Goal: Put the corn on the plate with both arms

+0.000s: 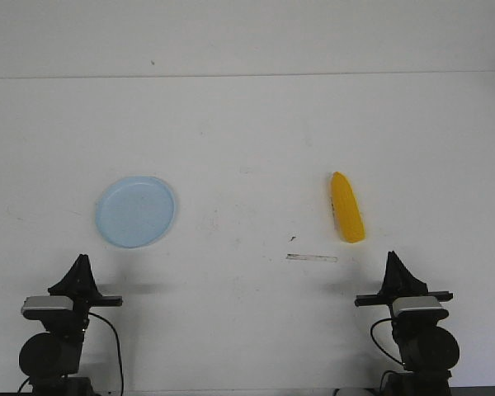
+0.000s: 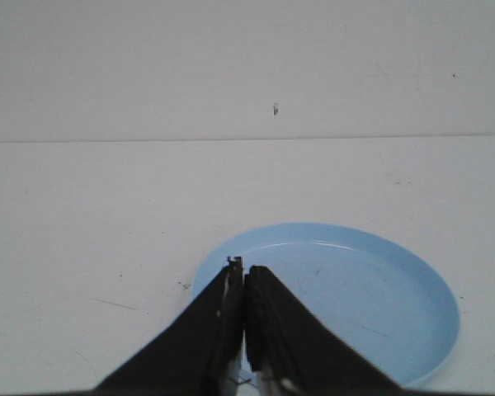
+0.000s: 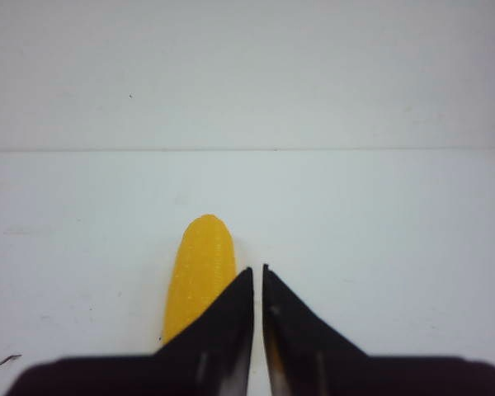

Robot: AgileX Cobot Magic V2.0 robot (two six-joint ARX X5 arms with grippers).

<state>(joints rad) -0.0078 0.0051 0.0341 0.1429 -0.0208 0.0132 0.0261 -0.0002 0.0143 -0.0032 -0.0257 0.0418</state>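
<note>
Both grippers sit low at the near edge of the table, each with its fingers pressed together and holding nothing. The left gripper (image 1: 81,262) points toward the plate (image 1: 136,211), its tips apart from the rim; the right gripper (image 1: 393,259) points just beside the blunt end of the corn (image 1: 346,207), not touching it. The white table (image 1: 247,148) bears faint scuffs and a thin pale strip (image 1: 312,258) near the corn. The pale blue plate lies flat with nothing in it, well apart from the corn.

white table (image 1: 247,124), plate (image 1: 136,211) (empty), corn (image 1: 346,208)
</note>
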